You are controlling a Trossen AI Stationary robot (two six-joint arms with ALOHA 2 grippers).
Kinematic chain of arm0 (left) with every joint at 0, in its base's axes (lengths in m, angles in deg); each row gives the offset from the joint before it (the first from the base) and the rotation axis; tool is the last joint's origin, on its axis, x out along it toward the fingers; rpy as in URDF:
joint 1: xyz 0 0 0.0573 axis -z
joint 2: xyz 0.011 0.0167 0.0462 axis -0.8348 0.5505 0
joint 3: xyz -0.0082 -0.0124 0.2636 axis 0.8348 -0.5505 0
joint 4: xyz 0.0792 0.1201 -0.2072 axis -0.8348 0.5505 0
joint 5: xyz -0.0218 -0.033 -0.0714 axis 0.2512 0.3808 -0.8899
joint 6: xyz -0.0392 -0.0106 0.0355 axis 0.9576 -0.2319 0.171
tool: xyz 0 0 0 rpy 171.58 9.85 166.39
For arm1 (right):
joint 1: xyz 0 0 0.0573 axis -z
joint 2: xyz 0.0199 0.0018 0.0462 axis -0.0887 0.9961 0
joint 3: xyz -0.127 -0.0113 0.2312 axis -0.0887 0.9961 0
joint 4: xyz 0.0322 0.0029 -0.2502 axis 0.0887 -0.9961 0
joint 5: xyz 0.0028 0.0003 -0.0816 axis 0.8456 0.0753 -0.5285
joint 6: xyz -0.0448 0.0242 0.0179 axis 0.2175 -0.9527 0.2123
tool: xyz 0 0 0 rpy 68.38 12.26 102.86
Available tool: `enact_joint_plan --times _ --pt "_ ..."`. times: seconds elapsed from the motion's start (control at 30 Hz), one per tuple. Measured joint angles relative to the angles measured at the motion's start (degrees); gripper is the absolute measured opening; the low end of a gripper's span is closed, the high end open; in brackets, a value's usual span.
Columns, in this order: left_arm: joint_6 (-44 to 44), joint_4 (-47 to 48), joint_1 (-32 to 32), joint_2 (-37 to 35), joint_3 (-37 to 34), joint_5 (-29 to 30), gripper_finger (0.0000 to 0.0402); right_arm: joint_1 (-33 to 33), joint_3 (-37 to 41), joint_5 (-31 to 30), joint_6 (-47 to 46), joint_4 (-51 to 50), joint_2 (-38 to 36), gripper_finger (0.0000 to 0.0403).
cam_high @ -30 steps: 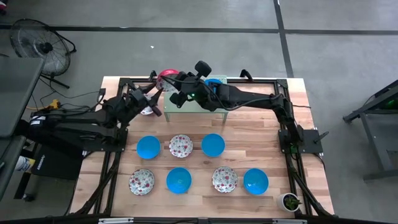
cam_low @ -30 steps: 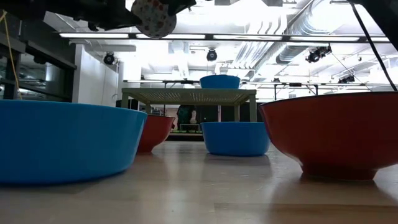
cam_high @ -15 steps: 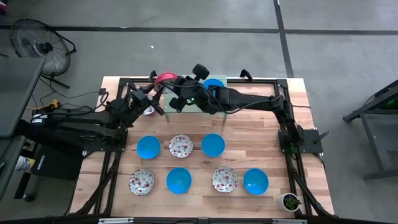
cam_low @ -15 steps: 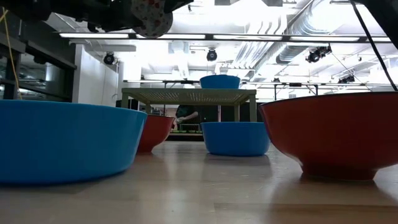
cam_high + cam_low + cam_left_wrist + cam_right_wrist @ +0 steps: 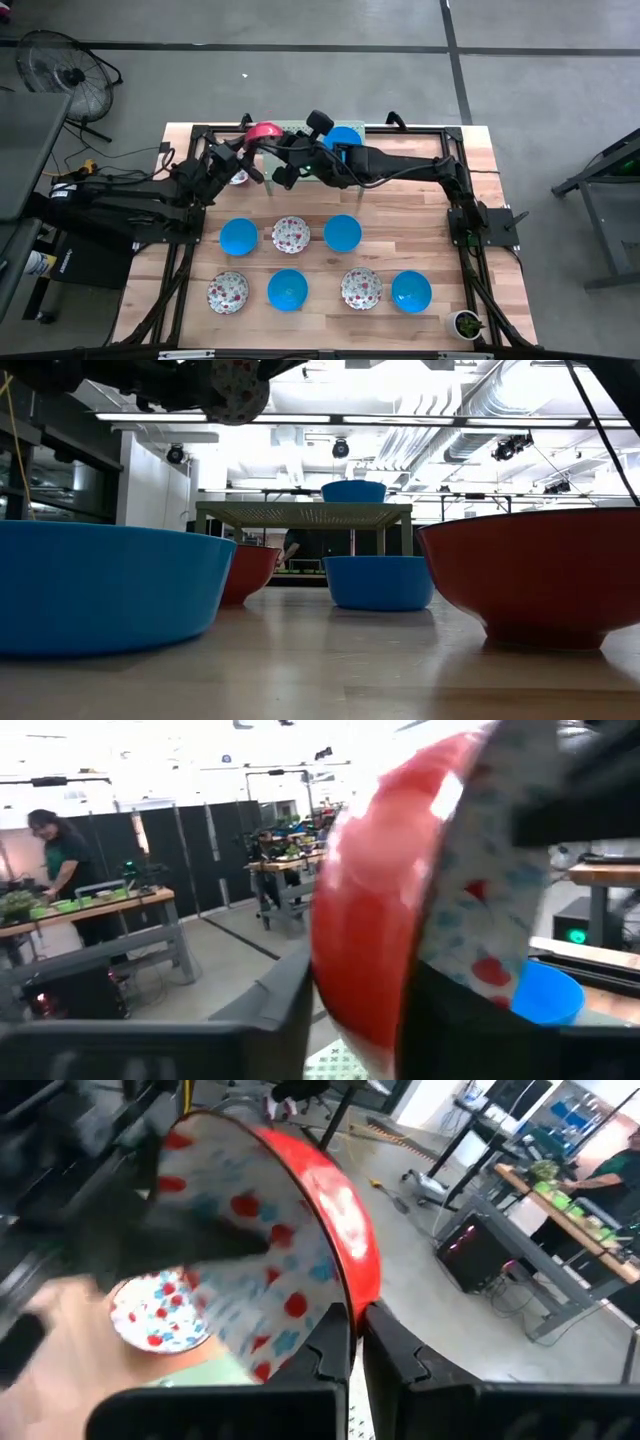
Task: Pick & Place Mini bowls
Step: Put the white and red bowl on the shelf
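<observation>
A mini bowl [image 5: 263,131], red outside and white with red-pink speckles inside, hangs tipped on its edge above the table's far left, in front of the pale green rack [image 5: 305,160]. My right gripper [image 5: 357,1325] is shut on it, and my left gripper [image 5: 360,1000] has closed round it from the other side. A blue mini bowl [image 5: 345,135] stands on the rack. Several more mini bowls, blue [image 5: 238,236] and speckled [image 5: 291,234], rest on their bases in two rows on the near half of the table. Another speckled bowl [image 5: 155,1315] lies below the grippers. My left gripper has the bowl's wall [image 5: 350,950] between its two fingers, one on the red outside, one on the speckled inside. It comes about level from the table's left. The bowl is on edge, clear of the table. My right gripper pinches the bowl's rim [image 5: 350,1295] between its two fingertips, one inside and one outside. It comes from the table's right, slanting slightly down. The bowl is tipped on its edge and is lifted clear.
The rack stands at the table's far middle, right behind the grippers. A small potted plant [image 5: 466,324] sits at the near right corner. Black frame rails [image 5: 468,240] run along the table's sides. A person [image 5: 60,850] works in the room beyond.
My right gripper has carried the speckled bowl a little toward the table's near side. The bowl stays aloft and on edge. The bowls on the table have not moved.
</observation>
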Motion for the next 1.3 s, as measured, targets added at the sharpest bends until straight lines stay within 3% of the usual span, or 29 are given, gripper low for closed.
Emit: enact_joint_plan --times 0.13,0.7,0.87,1.1,1.3 --pt "-0.1 0.0 -0.2 -0.1 0.1 1.3 0.0023 -0.4 0.1 1.5 0.2 -1.3 0.0 0.0002" --pt "3.8 0.9 -0.1 0.0 -0.1 0.0 0.0023 -0.3 0.0 1.8 -1.1 -3.4 0.0 0.0008" --pt "4.1 1.4 -0.1 0.1 -0.1 -0.4 0.0023 -0.3 -0.1 3.1 -1.4 -3.1 -0.1 0.0045" --pt "11.2 5.1 -0.1 0.1 0.1 -0.9 0.0023 0.1 -0.2 4.3 -5.9 -5.1 -1.8 0.0126" --pt "17.3 27.3 -0.8 0.1 10.1 -2.6 0.0023 2.7 -0.2 4.7 -15.0 -14.3 -7.1 0.0176"
